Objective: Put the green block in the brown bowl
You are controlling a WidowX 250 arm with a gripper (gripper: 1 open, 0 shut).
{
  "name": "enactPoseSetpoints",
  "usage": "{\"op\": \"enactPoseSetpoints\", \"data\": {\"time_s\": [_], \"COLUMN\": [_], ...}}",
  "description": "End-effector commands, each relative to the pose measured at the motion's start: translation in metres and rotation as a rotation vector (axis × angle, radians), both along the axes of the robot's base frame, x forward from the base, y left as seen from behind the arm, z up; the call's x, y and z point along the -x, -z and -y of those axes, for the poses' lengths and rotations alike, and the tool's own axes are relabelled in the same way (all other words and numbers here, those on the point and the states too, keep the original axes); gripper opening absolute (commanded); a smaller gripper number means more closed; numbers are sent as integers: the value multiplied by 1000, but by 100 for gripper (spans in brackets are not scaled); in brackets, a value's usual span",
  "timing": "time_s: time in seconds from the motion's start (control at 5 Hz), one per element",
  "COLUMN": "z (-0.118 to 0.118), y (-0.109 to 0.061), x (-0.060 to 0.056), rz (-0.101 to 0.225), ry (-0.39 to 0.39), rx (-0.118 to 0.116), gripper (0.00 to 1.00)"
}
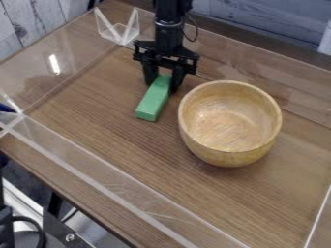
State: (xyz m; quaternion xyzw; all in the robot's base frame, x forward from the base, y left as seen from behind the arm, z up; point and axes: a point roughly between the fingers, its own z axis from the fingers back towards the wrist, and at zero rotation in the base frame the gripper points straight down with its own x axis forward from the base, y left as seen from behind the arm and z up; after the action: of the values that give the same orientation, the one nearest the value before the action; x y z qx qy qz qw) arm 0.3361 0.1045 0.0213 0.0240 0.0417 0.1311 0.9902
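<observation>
The gripper (162, 73), partly open, straddles the far end of the green block (154, 98); grip unclear. The brown bowl (229, 123) sits at the block's four o'clock.

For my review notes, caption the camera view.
End effector at the green block's far end, beside the brown bowl.

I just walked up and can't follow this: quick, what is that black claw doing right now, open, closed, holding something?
Gripper: around the far end of the green block; whether closed on it, I can't tell.
</observation>
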Motion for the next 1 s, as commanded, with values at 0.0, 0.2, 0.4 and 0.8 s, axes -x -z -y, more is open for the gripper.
{"op": "enactPoseSetpoints", "data": {"time_s": [0.0, 0.2, 0.4, 0.8], "z": [-4, -3, -2, 15], "y": [-29, -38, -48, -101], "x": [-7, -7, -6, -9], "rz": [68, 76, 85, 163], "ry": [-14, -20, -25, -17], "rx": [-8, 2, 13, 54], "gripper": [0, 0, 0, 0]}}
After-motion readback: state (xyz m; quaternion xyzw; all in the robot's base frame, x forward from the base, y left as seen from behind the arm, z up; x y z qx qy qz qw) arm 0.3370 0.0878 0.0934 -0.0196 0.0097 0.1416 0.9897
